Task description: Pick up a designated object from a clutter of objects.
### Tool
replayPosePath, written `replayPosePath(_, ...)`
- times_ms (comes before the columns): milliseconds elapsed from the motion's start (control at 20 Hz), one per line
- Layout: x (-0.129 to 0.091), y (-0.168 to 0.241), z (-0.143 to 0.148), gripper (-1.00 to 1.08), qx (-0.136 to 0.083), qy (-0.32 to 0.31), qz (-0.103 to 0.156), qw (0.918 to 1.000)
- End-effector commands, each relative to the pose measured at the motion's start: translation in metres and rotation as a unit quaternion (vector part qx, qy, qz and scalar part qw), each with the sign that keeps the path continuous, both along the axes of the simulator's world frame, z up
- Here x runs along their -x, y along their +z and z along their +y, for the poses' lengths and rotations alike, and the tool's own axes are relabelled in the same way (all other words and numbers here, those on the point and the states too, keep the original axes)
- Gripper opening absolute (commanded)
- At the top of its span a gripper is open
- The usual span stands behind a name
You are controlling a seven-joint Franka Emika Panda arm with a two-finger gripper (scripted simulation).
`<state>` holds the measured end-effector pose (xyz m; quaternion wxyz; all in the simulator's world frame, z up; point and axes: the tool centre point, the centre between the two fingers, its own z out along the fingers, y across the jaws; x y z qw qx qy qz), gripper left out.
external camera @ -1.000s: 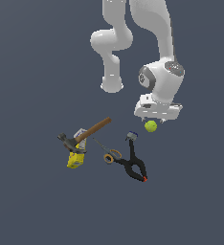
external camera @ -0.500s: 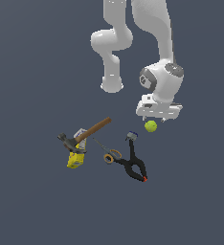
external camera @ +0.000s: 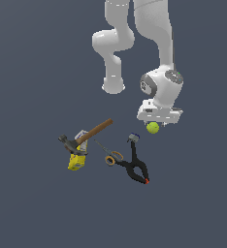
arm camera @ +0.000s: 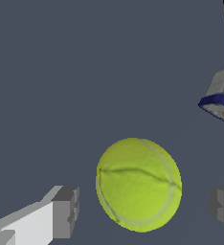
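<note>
The designated object, a yellow-green ball with a faint seam, sits directly under the white hand of the arm. My gripper is down around it. In the wrist view the ball lies between the two grey fingertips, with a gap on each side. The gripper is open and does not touch the ball. The rest of the clutter of objects lies apart from the ball, toward the exterior view's left.
A small grey object with a blue rim lies closest to the ball, next to a black spring clamp with red tips. Further toward the exterior view's left are tan-handled scissors, a wooden-handled hammer and a small yellow box.
</note>
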<state>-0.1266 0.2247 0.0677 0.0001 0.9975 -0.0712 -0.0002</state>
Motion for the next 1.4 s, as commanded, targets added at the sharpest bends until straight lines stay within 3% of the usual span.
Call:
replayPosePath(0, 0.000, -0.011, 0.000, 1.00, 0.000, 0.000, 0.000, 1.0000)
replayPosePath(350, 0.001, -0.023, 0.000, 1.00, 0.000, 0.000, 0.000, 1.0000)
replayPosePath(400, 0.001, -0.023, 0.000, -1.00, 0.000, 0.000, 0.000, 1.0000)
replayPosePath(1350, -0.002, -0.003, 0.000, -1.00, 0.000, 0.000, -0.001, 1.0000)
